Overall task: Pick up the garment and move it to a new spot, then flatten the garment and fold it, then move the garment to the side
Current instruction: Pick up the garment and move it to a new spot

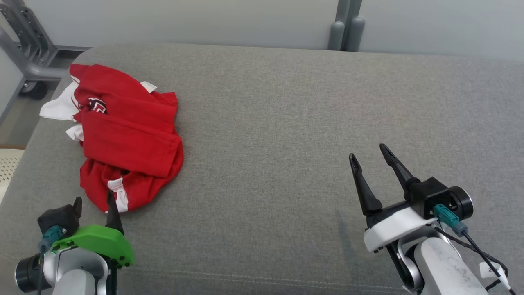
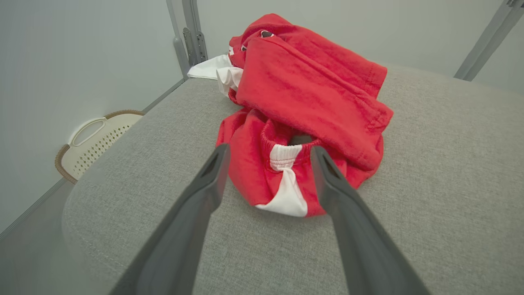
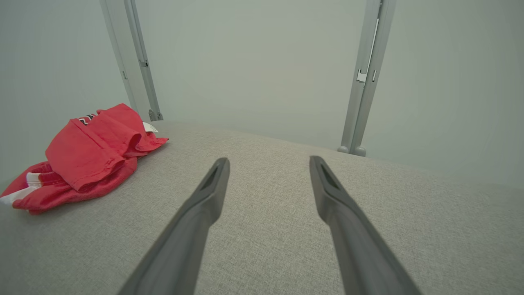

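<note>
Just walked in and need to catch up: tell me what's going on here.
A two-armed robot faces a crumpled red garment lying at the left of a grey cushioned surface. Its left hand is open at the garment's near, white-trimmed edge, gripping nothing. The right hand is open too, over bare cushion far to the right. Nothing is folded yet.

Desk [image 1: 294, 135]: padded top, grey woven fabric cover, rounded corners, stitched seam along near edge. One item lying directly on it: garment [image 1: 131, 139], red w/ white trim, crumpled heap, on left side nr far-left corner, white part reaching twd left edge.
</note>
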